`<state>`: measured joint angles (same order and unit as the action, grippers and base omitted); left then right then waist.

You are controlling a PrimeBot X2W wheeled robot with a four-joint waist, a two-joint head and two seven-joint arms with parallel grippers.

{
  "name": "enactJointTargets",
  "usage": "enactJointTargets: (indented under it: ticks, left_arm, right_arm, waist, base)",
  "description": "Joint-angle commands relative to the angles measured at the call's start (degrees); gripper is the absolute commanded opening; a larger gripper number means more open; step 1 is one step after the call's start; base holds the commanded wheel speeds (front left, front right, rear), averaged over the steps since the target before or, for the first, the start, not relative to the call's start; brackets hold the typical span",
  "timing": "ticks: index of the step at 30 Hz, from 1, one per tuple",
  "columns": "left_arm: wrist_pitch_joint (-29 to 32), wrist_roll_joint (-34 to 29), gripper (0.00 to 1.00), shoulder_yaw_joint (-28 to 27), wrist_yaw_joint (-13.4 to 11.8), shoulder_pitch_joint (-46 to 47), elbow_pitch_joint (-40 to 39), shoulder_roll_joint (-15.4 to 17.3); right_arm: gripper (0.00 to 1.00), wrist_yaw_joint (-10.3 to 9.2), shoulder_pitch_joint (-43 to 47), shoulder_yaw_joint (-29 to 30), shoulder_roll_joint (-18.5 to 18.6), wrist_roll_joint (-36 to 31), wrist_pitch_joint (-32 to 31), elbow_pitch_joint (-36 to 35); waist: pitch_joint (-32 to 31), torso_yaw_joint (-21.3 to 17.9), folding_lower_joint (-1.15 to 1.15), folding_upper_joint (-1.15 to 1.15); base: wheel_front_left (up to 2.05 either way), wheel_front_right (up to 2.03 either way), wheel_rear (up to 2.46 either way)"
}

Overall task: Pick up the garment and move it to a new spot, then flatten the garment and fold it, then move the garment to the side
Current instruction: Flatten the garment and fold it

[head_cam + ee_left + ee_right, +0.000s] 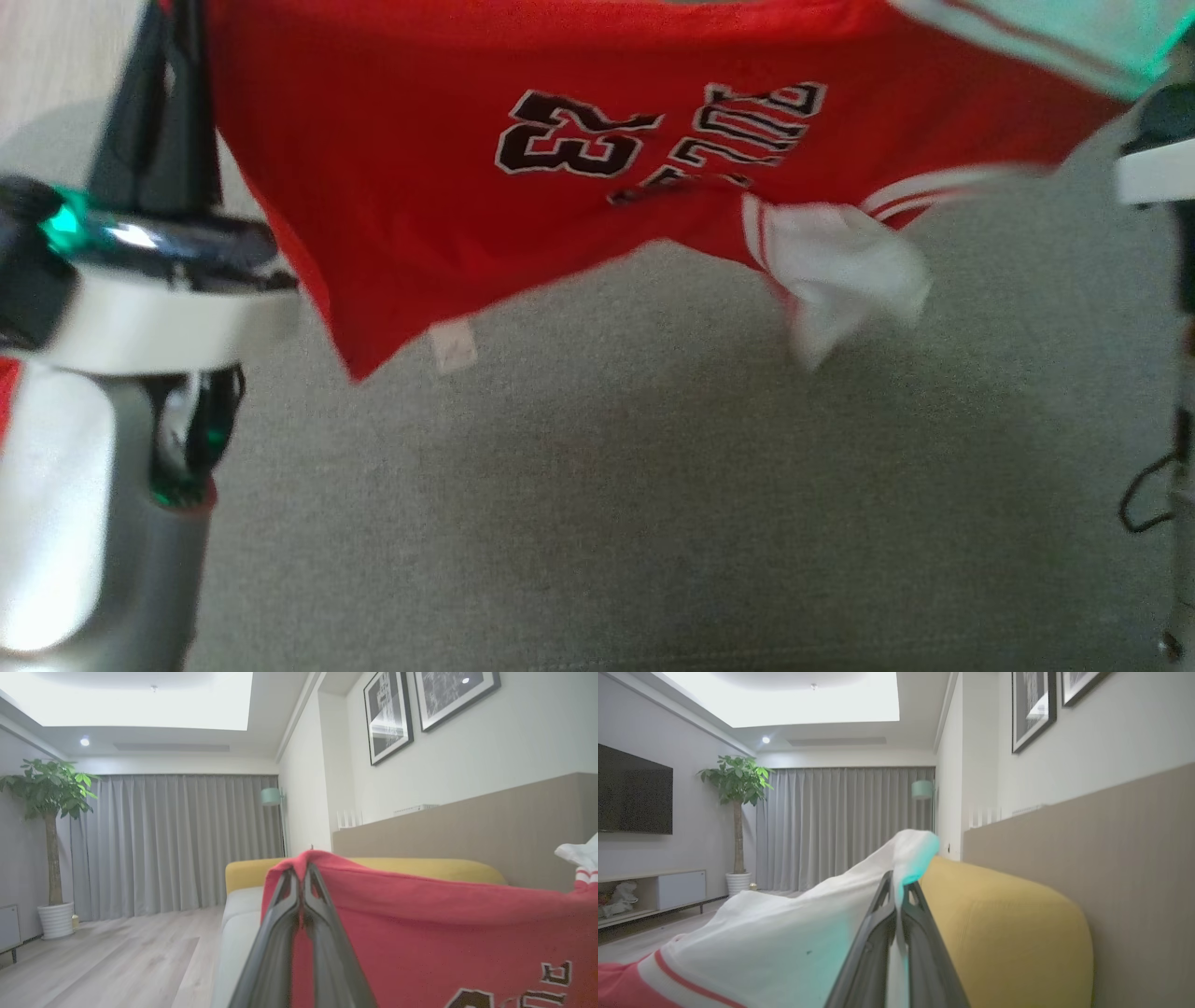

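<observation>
A red garment [448,187], a jersey with a black "23" and white trim, hangs spread across the top of the head view above the grey sofa seat [653,485]. One white sleeve [840,271] dangles at its lower edge. In the left wrist view my left gripper [301,873] is shut on a red edge of the garment [444,933]. In the right wrist view my right gripper [899,885] is shut on a white part of the garment [784,938]. My left arm [103,308] stands at the lower left of the head view, its dark fingers [159,112] rising beside the cloth.
A yellow sofa backrest [1008,933] and a wooden wall panel [1111,849] lie right of the grippers. A potted plant [51,835], grey curtains [177,844], a wall TV [633,795] and wood floor [117,956] are further off. A black cable [1144,504] hangs at the right edge.
</observation>
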<state>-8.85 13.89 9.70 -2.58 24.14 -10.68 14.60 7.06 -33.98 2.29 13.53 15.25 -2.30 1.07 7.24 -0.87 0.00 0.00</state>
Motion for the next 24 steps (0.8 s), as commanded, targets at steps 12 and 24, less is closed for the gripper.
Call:
enactJointTargets:
  ticks: [12,24]
  left_arm:
    - [6.84,2.90,0.00,-3.27,-0.53,7.28,-7.91,2.93]
    - [7.25,3.64,0.00,-1.30,0.26,11.25,-2.63,2.11]
  right_arm:
    - [0.00,0.43,-0.44,4.94,-0.46,-1.42,-14.35,-18.41]
    - [0.00,0.43,-4.36,4.34,-2.30,0.95,-17.57,-10.81]
  waist:
    - [-3.75,-1.68,0.00,0.00]
    - [-0.21,-1.43,0.00,0.00]
  base:
    - [0.00,0.00,0.00]
    - [0.00,0.00,0.00]
